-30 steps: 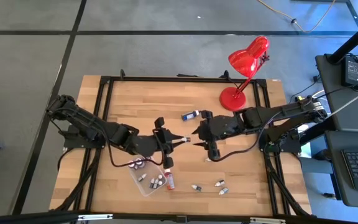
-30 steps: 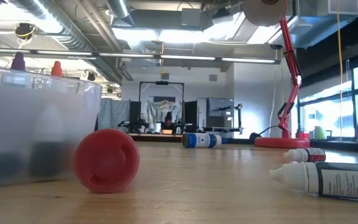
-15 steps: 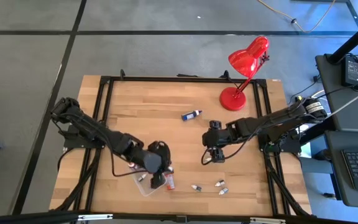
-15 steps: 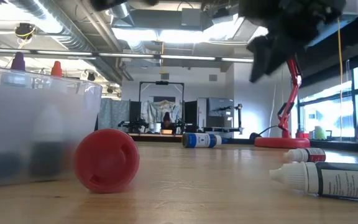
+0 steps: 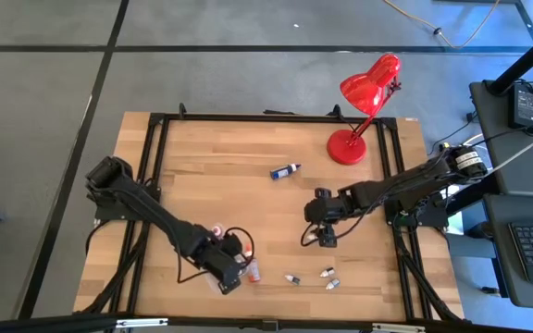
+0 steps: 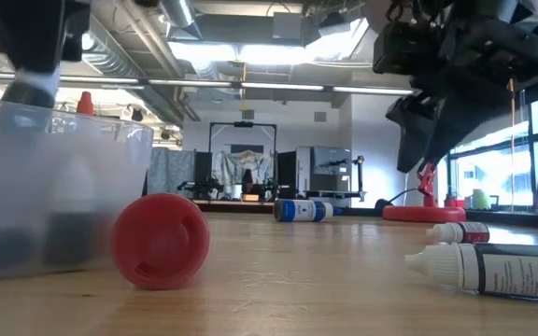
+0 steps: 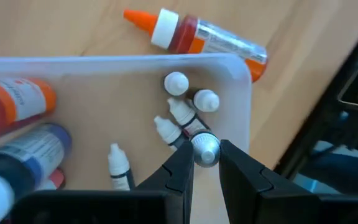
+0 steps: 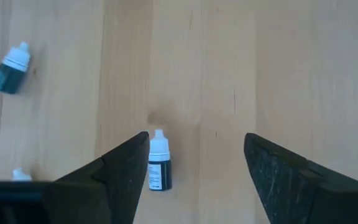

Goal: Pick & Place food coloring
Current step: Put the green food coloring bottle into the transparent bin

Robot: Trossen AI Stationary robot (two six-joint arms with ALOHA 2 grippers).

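My left gripper (image 7: 205, 150) hangs over the clear tray (image 7: 243, 70) at the table's near left, shut on a small food coloring bottle (image 7: 205, 149). Several white-capped bottles (image 7: 176, 83) stand in the tray. A red bottle (image 7: 197, 36) lies on its side just outside the tray. My right gripper (image 8: 196, 137) is open, pointing down over the table's near right. A dark bottle with a white cap (image 8: 157, 165) lies on the wood beside one of its fingers. More loose bottles (image 5: 328, 273) lie nearer the front edge. My left gripper pinches the small bottle just below its pale cap (image 7: 205, 148), between the tips of its two fingers. The fingers come from above, pointing steeply down. The bottle is lifted clear over the tray's inside, near one corner, with its cap end toward the wrist camera.
A red desk lamp (image 5: 364, 97) stands at the far right. A blue bottle (image 5: 285, 170) lies alone on the wood behind the arms. Larger red and blue bottles (image 7: 23, 124) lie in the tray's other end. A black frame (image 5: 155, 185) runs along the table's sides.
My left gripper has left the table's middle and gone toward the near edge and down over the tray. It has tipped to point downward and stays shut on the small bottle. My right gripper has drawn back toward the right and sunk toward the loose bottles.
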